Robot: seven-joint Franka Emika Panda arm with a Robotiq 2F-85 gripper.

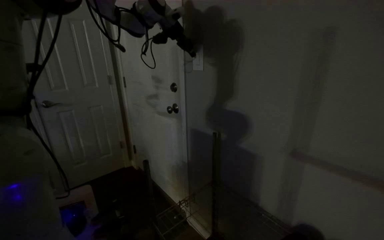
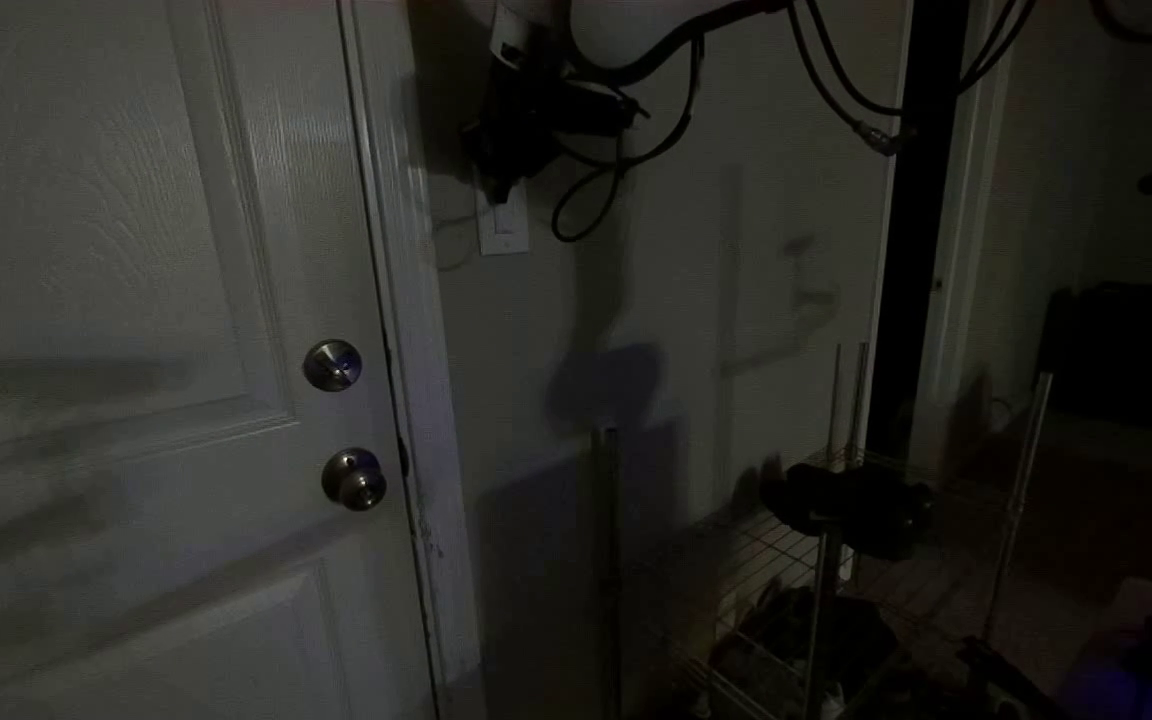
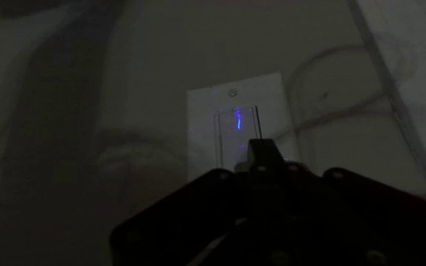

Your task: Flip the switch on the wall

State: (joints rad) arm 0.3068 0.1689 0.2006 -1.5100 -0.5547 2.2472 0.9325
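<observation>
The switch is a small white plate with a flat rocker. It shows in both exterior views point(image 1: 198, 64) point(image 2: 506, 242) and large in the wrist view point(image 3: 203, 122). It is on the plain wall point(image 1: 265, 90) beside the door frame. My gripper point(image 1: 192, 53) is dark, with its fingers together and nothing seen between them. It points down at the upper part of the plate in an exterior view point(image 2: 502, 192). In the wrist view the fingertips point(image 3: 260, 146) overlap the rocker's edge and hide part of the plate. Whether they touch it I cannot tell.
The room is very dark. A white door point(image 2: 136, 300) with a round knob point(image 2: 354, 480) and a deadbolt point(image 2: 333, 365) stands beside the switch. Below are wire rack posts point(image 1: 216, 180) and shelves point(image 2: 766, 550). Loose cables point(image 2: 586, 200) hang from the arm.
</observation>
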